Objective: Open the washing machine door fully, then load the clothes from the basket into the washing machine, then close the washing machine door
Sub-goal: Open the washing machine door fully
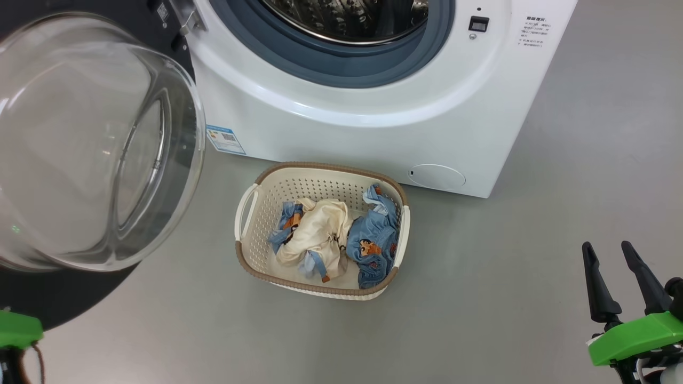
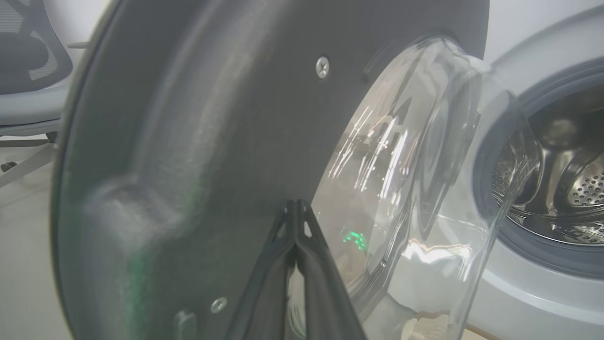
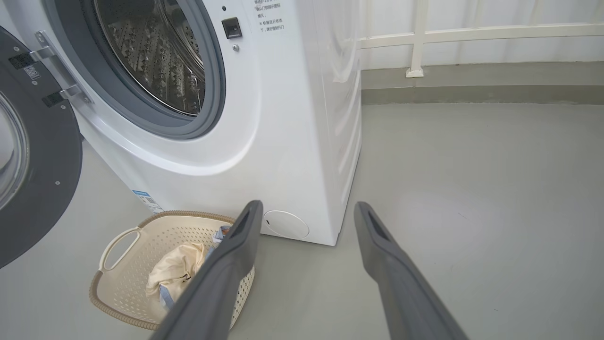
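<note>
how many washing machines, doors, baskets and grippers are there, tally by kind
washing machine: 1
washing machine door: 1
basket: 1
grippers: 2, the left gripper and the right gripper
total: 5

You had the washing machine door (image 1: 96, 149) standing wide open on its hinge at the left of the head view. Its inner face was turned toward you, a dark grey disc with the clear glass bowl bulging from its centre. The washing machine (image 1: 373, 128) was white and its mouth was uncovered, so you could see the perforated steel drum (image 1: 347, 16) inside the grey-blue gasket (image 1: 341, 66). The basket (image 1: 320, 168) sat upright on the floor just in front of the machine, near the round flap (image 1: 436, 176). It was cream and perforated, with a brown rim and white handles at its ends. The clothes (image 1: 325, 234) lay crumpled inside it, a cream-yellow piece in the middle with light blue printed pieces on either side.
</note>
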